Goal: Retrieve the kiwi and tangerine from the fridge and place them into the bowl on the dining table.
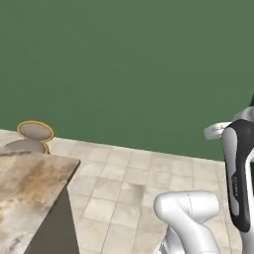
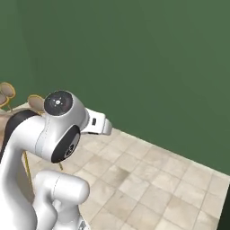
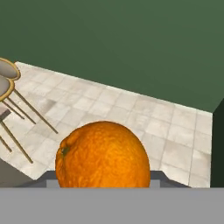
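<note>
A bright orange tangerine (image 3: 103, 154) with a dimpled skin sits close up at the bottom of the hand view. My gripper (image 3: 103, 183) is shut on it, and the fruit hides the fingertips. The white hand (image 2: 97, 122) is held high above the tiled floor, at the end of the raised arm. A corner of the dining table (image 1: 30, 186), with its brown marbled top, lies at the lower left of the left base view, well left of the hand. The kiwi, the fridge and the bowl are out of view.
Round-seated stools on thin gold legs (image 1: 34, 132) (image 2: 37, 102) (image 3: 6, 75) stand beside the table's far end. A dark green wall (image 1: 129, 69) closes off the back. Beige floor tiles (image 1: 129, 188) stretch between the wall and the robot.
</note>
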